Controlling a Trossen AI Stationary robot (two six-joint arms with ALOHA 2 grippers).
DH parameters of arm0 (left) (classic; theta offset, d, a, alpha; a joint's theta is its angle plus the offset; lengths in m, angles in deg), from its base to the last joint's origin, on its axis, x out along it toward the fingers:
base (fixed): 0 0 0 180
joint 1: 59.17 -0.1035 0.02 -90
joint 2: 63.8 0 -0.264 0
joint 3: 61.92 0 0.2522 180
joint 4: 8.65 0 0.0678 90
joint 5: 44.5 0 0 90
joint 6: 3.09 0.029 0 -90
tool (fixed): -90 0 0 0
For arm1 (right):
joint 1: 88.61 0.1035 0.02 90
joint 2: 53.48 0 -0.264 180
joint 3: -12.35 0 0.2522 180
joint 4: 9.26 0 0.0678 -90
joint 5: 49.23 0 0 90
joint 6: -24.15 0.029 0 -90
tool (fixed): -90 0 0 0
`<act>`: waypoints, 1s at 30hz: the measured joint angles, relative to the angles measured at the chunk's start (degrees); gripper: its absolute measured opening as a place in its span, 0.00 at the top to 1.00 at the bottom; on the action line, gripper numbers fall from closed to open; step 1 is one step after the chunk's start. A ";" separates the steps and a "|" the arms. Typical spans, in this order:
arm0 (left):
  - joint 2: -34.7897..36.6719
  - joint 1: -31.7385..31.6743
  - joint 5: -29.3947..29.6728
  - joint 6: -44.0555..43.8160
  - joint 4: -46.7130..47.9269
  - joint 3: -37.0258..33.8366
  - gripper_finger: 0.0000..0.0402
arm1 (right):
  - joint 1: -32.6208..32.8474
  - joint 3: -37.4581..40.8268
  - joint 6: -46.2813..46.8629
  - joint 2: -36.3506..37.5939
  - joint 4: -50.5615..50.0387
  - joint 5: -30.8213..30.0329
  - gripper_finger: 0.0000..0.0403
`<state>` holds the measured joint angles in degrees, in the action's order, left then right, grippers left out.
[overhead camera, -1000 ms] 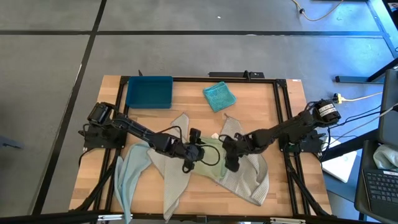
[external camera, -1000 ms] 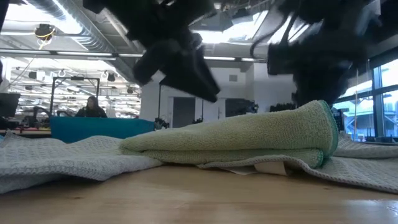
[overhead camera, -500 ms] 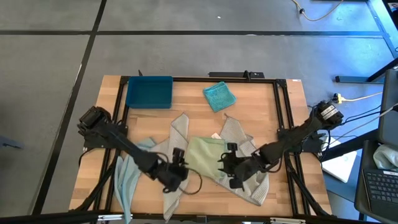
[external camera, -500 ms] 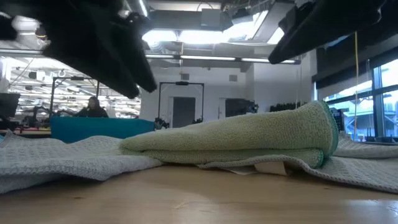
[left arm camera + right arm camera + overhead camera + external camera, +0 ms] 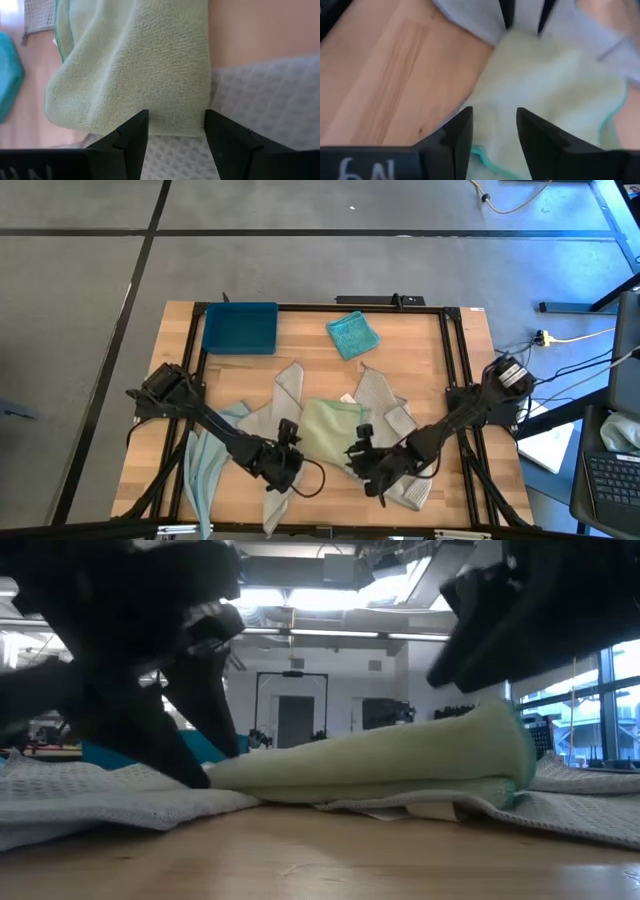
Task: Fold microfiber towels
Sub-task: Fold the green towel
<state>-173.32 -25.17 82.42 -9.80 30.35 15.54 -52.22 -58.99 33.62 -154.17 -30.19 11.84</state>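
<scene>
A pale green towel (image 5: pixel 330 428) lies folded in the middle of the table on two light grey towels (image 5: pixel 284 392) (image 5: pixel 392 402). In the low view it (image 5: pixel 400 765) is a flat roll. My left gripper (image 5: pixel 288 452) is open, low at the towel's near left end (image 5: pixel 175 125). My right gripper (image 5: pixel 360 456) is open above the towel's near right end (image 5: pixel 540 85). A pale blue towel (image 5: pixel 205 465) lies at the near left. A folded teal towel (image 5: pixel 352 335) lies at the far middle. My left gripper has its two open fingers (image 5: pixel 132 135) on either side of the pale green towel's near edge (image 5: pixel 175 131), coming down at a slant from the near side. I cannot tell whether they touch the towel or the grey towel (image 5: pixel 260 100) under it.
A rigid dark blue tray (image 5: pixel 240 328) stands at the far left. A black frame (image 5: pixel 455 360) runs round the table. Bare wood (image 5: pixel 230 380) shows along the far side and at the near edge (image 5: pixel 320 860).
Both grippers have gone from above the middle of the pale green towel toward the table's near edge. My left gripper has also come down to the towel's left end. The towels lie as before.
</scene>
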 joint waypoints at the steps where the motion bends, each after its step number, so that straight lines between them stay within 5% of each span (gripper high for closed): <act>1: -0.19 0.02 0.40 1.47 0.22 -0.05 0.54 | 0.15 -0.48 -1.49 -0.36 0.01 -0.57 0.62; 14: -1.72 -0.15 1.68 14.94 -0.48 0.03 0.54 | 0.49 -1.16 -2.52 -4.63 -0.35 -1.00 0.62; 30: -1.85 -0.46 12.07 22.81 -0.49 0.01 0.54 | 0.95 -1.09 -2.26 -7.65 -0.36 -6.62 0.62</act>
<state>-175.17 -25.63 94.49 13.01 29.86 15.55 -51.27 -60.08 31.36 -161.82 -30.55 5.22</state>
